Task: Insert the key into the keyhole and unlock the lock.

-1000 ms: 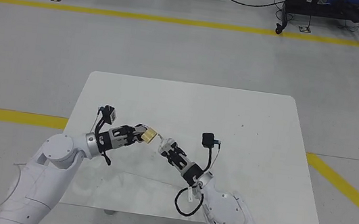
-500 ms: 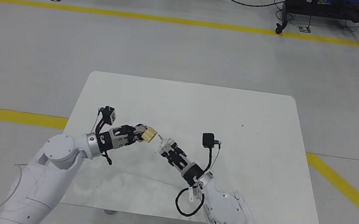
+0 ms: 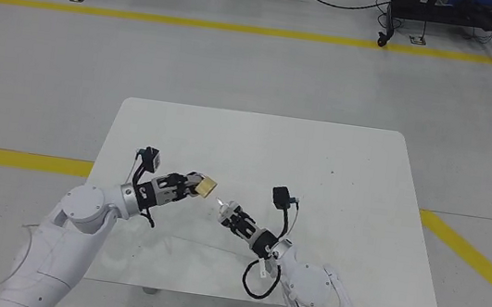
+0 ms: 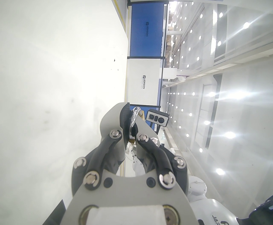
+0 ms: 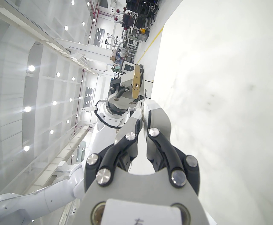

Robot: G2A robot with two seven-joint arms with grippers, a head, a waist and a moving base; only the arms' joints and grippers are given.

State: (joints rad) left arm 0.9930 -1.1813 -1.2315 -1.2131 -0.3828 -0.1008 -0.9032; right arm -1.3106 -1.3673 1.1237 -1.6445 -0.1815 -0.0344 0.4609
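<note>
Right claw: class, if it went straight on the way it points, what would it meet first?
Probably the brass padlock in the left claw, keyhole end facing it; a gap shows between them, depth unclear.

lock (image 5: 136, 84): brass-gold body (shackle (image 4: 136, 110) silver). key (image 5: 143, 119): pale silver edge. tabletop (image 3: 347, 167): plain white with faint dark specks. left claw (image 4: 130, 115) and right claw (image 5: 143, 108): grey fingers, black links, silver screw heads. floor (image 3: 237, 78): pale grey, yellow stripes (image 3: 243, 30).
</note>
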